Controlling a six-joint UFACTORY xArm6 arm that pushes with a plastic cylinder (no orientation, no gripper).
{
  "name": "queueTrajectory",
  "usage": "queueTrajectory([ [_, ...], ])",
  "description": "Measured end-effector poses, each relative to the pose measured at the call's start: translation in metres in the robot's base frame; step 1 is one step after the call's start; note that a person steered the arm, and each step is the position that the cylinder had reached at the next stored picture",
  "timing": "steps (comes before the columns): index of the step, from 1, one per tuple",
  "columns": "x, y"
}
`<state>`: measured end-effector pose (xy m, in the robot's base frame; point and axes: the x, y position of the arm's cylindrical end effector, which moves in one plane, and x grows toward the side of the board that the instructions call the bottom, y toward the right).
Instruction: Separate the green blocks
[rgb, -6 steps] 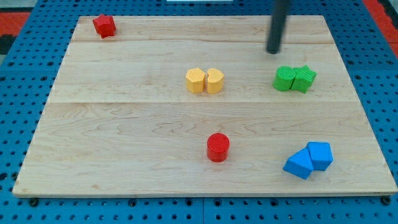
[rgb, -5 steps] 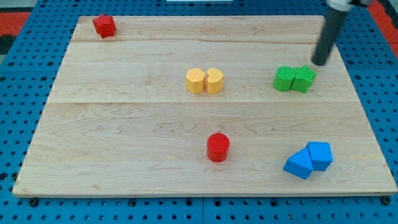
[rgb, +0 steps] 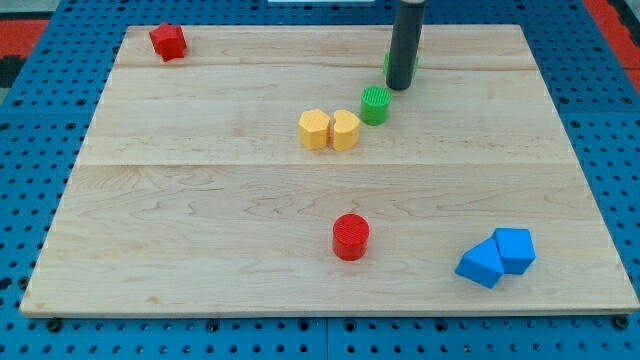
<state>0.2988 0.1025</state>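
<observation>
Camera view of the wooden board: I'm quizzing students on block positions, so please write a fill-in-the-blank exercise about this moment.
1. The round green block sits just to the view's ____ of the two yellow blocks.
2. My tip partly hides a second ____ block.
3. The red cylinder lies toward the view's ____ from the yellow pair.
4. The two blue blocks are ____ each other.

Missing words: right; green; bottom; touching

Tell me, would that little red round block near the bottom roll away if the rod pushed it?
Probably not. The red cylinder stands on its flat end on the wooden board, so it should slide rather than roll. It looks squat, so tipping seems unlikely. My tip is far off, up by the green blocks.
</observation>
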Motion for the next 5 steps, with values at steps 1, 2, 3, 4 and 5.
queueTrajectory([
  [1,-0.025,0.029],
  [2,-0.036,0.063],
  [3,-0.058,0.042],
  [4,-0.067,0.000],
  [5,-0.067,-0.016],
])
